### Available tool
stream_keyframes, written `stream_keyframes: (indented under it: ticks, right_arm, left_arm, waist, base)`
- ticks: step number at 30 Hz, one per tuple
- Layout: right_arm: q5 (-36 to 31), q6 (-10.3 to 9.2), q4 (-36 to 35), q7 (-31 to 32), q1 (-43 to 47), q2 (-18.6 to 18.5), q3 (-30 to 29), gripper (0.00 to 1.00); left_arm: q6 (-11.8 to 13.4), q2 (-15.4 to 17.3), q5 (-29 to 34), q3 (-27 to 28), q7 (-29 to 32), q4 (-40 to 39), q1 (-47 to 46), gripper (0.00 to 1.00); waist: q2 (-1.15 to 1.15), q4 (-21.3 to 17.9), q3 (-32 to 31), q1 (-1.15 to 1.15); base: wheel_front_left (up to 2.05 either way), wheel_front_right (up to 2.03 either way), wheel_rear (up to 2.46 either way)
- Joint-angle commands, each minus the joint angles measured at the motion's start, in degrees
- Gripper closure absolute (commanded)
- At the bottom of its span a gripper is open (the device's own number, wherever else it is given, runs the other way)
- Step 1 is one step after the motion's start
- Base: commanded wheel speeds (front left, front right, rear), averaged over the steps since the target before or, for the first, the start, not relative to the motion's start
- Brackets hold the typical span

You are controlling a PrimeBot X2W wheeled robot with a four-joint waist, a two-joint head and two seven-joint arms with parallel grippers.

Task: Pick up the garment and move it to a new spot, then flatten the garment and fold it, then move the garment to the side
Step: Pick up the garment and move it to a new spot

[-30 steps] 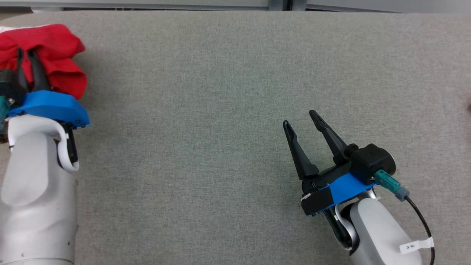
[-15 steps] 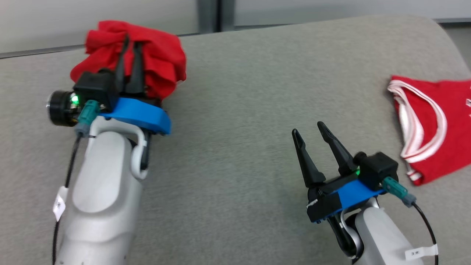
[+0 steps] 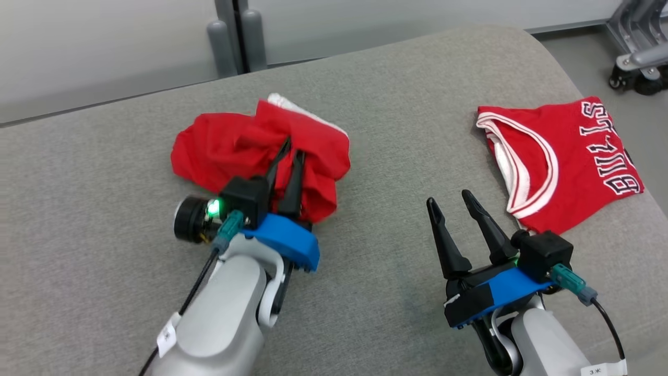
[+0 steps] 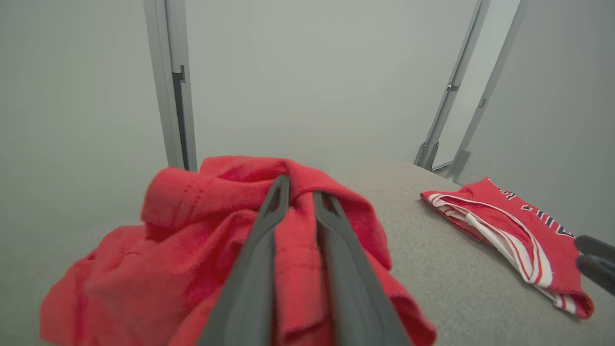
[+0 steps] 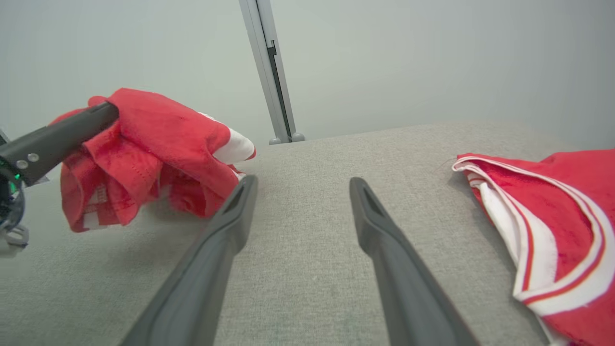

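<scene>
Early going here: the left hand [image 3: 295, 147] has its two fingers drawn almost together on a fold of the garment [image 3: 219, 151], so I'd call the pick-up made and the carry to a new spot the step in hand. Flattening, folding and the final shift to the side are all ahead, by my reading.

The garment sits left of centre on the grey table [image 3: 391, 130], toward the far edge. It is a crumpled red bundle with a sliver of white trim peeking out at the top. From the right wrist view it bulges off the left fingers, with a shadow beneath it (whether its lowest folds brush the table or hang just clear, I can't tell). Nothing is spread out yet, with no sleeve or hem you could pick out. It looks soft and limp, the sort of cloth that will slump wherever it is let go.

The right hand [image 3: 449, 198] waits low over the table at the near right, fingers wide apart and gripping nothing. Beyond it, a second red jersey [image 3: 569, 156] with white edging and dark lettering lies flat by the right edge, well apart from the bundle.
</scene>
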Motion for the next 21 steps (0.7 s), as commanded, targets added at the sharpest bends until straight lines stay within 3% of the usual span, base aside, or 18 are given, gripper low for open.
stream_keyframes:
  ticks: [1, 6, 13, 16, 21]
  right_arm:
    - [0.4, 0.00, 0.0, 0.0, 0.9, -0.1, -0.1, 0.00]
    - [0.0, 0.01, 0.4, 0.0, 1.7, -0.1, -0.5, 0.00]
    - [-1.3, 0.00, 1.7, 0.0, 3.3, -0.1, -1.4, 0.00]
    - [-1.8, 0.00, 2.5, 0.0, 4.1, -0.1, -1.8, 0.00]
    - [-2.4, 0.00, 3.7, 0.0, 5.9, -0.1, -2.9, 0.00]
  left_arm:
    - [1.1, 0.3, -0.5, -0.2, -0.2, 0.5, 1.9, 0.00]
    - [4.5, 0.3, 1.0, 2.7, -0.2, 0.9, 7.6, 0.00]
    - [8.0, 1.6, 4.1, 13.2, -0.2, -3.2, 18.0, 0.00]
    - [8.8, 1.7, 5.6, 17.6, -0.2, -5.6, 22.6, 0.00]
    - [7.9, 1.2, 8.3, 21.9, -0.2, -8.2, 28.2, 0.00]
  waist:
    - [0.00, 0.7, -0.2, 0.00]
    - [0.00, 3.8, -1.8, 0.00]
    - [0.00, 9.2, -5.3, 0.00]
    - [0.00, 11.1, -6.9, 0.00]
    - [0.00, 13.4, -8.8, 0.00]
  base:
    - [0.00, 0.00, 0.00]
    - [0.00, 0.00, 0.00]
    - [0.00, 0.00, 0.00]
    - [0.00, 0.00, 0.00]
    - [0.00, 0.00, 0.00]
